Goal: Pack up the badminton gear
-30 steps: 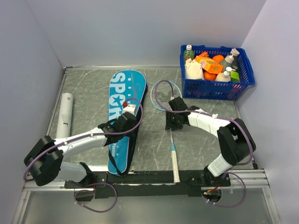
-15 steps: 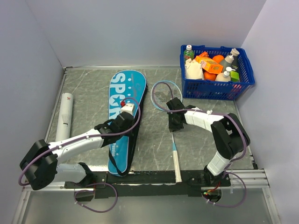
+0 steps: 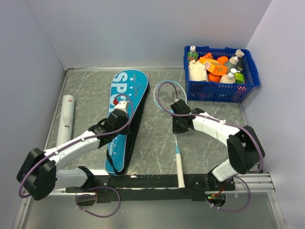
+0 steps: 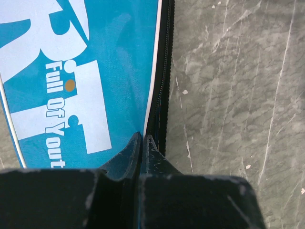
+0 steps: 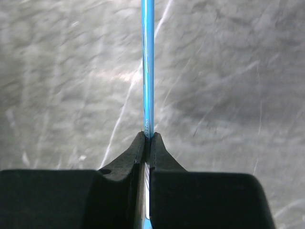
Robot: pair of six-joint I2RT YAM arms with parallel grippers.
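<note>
We pinch the racket (image 5: 147,71) by its shaft in the right gripper (image 5: 148,138); the bag (image 3: 129,86) lies at 9 o'clock, the left gripper (image 4: 143,138) pinching its edge.

In the top view, the lettering on the bag (image 3: 125,88) was covered past its first letters by the left arm (image 3: 76,145); the racket (image 3: 177,145) was hidden by the end of the right arm (image 3: 209,125) where its shaft met the head; the things in the basket (image 3: 219,91) were too small to be named, and the red mark on the tube (image 3: 66,119) too small to be read. In the left wrist view, the bag was cut off by the top and left edges; its small print was broken off by the left fingers (image 4: 125,155); how much of its edge was pinched could not be told. In the right wrist view, the shaft was cut off by the top edge and hidden lower down between the right fingers (image 5: 164,155); the table (image 5: 228,86) was blurred.
</note>
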